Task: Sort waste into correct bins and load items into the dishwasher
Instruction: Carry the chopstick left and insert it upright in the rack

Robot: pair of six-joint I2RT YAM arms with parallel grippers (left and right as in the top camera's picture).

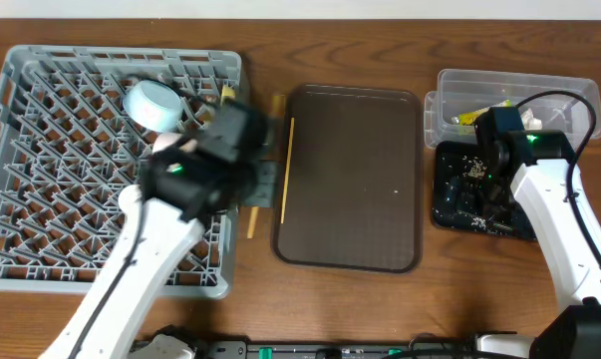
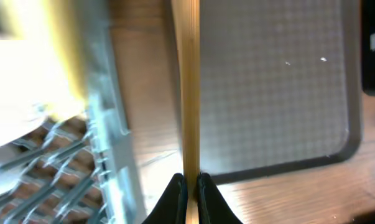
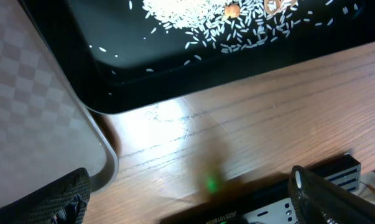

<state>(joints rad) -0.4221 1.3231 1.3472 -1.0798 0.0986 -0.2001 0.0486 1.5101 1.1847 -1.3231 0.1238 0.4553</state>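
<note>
Chopstick point(image 2: 188, 93) loading is the step in hand, as I judge it: the left jaws are pressed together on a wooden stick near its middle. It runs away from them over the strip of counter point(image 2: 150, 93) between the dish rack point(image 2: 109, 162) and the brown tray point(image 2: 280, 93). From overhead a thin stick point(image 1: 289, 170) shows along that tray's left edge, with short wooden ends poking out beside the left arm point(image 1: 195, 179); whether one stick or a pair is clamped I cannot tell. The rack, just left of the held stick, carries a blue bowl point(image 1: 155, 103) near its far edge. Across the brown tray, well apart from all this, the right jaws stand wide apart and empty beside the black tray point(image 3: 131, 81), where rice crumbs point(image 3: 193, 18) lie scattered. The clear tub point(image 1: 514, 78) behind it holds a wrapper point(image 1: 465, 118). The next move likely calls for lifting the stick clear, swinging it left over the rack's rim and laying it where it will not slip through the lattice. A thin stick pinched near its middle may pivot in the grip, so a slow, level carry seems wise
</note>
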